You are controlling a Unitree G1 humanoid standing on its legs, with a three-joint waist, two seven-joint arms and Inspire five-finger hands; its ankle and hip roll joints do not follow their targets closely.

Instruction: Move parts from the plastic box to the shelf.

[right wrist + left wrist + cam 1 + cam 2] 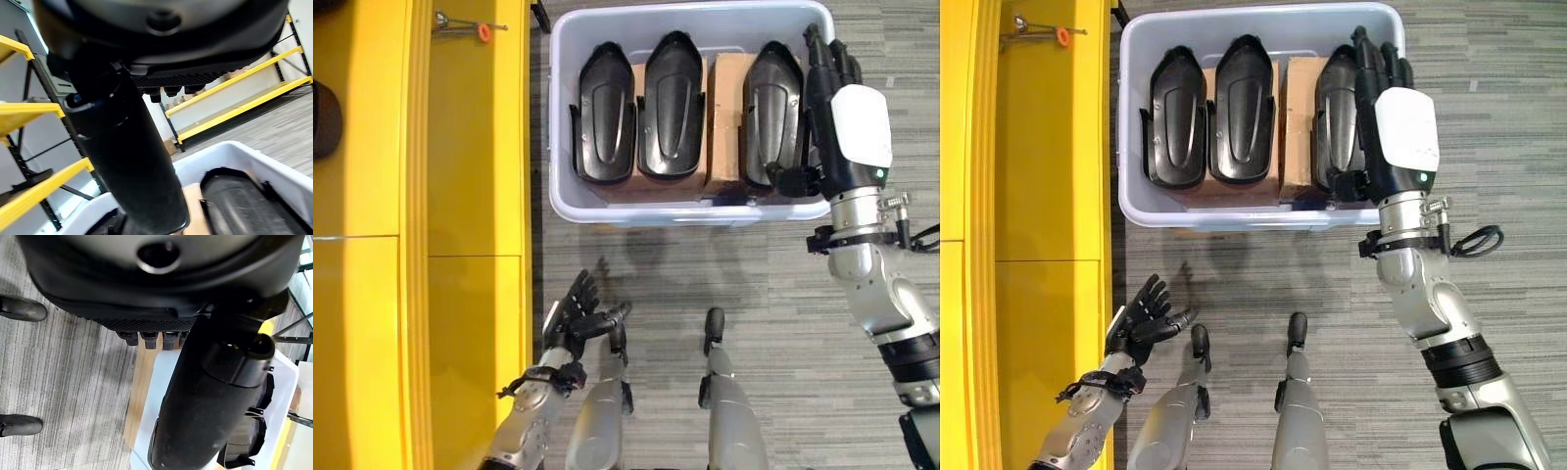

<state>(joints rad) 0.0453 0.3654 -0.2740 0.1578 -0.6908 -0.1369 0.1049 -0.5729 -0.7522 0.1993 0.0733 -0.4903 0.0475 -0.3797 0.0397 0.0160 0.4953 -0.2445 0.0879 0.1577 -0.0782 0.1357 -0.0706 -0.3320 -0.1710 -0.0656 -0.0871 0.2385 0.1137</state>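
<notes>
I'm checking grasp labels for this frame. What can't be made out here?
- Right robot hand: its fingertips reach past the plastic box rim, so contact with the rightmost black part is unclear in the eye views.
- Cardboard blocks: mostly covered by the parts.
- Dark object on the yellow shelf: cut off by the left edge.

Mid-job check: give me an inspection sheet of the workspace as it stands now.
Surface: grey carpet floor.
Job's things: pale plastic box on the floor holds three black parts side by side over brown cardboard; yellow shelf on the robot's left.
Clutter: small metal tool with an orange tip and a dark object on the shelf.
Hands: right hand over the box's right edge by the rightmost part, fingers straight; left hand low beside the shelf, open, holding nothing.
Cables: nothing seen.
Surroundings: more yellow racking beyond the box.
</notes>
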